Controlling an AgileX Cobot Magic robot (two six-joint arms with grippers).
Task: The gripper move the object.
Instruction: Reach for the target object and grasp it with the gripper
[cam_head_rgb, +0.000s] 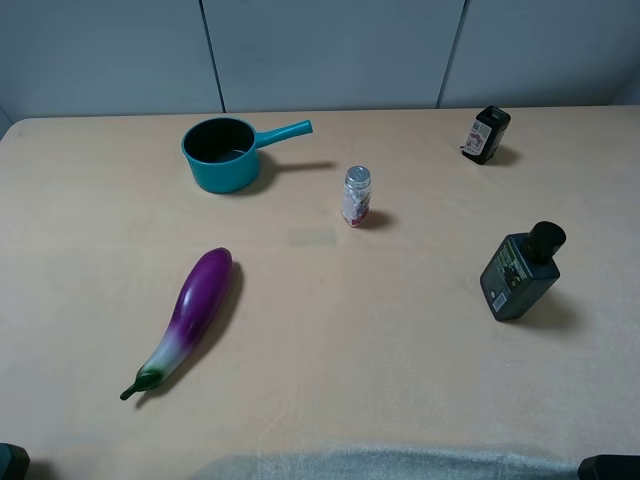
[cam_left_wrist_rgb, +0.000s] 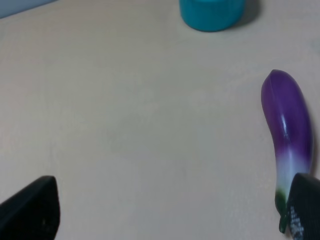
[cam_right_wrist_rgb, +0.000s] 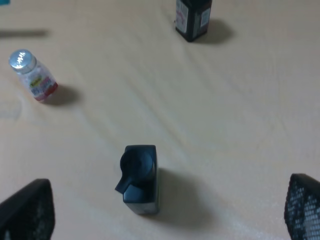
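The small black boxy bottle with a white-and-red label stands at the table's far right. It also shows in the right wrist view, far beyond my right gripper. That gripper is open and empty, high over the table's near right, with its jaws wide apart. My left gripper is also open and empty over the near left of the table. In the exterior high view only dark bits of the arms show at the bottom corners.
A larger dark-green bottle stands at the right, just ahead of the right gripper. A clear shaker with a silver lid stands mid-table. A teal pot stands at the back left. A purple eggplant lies front left.
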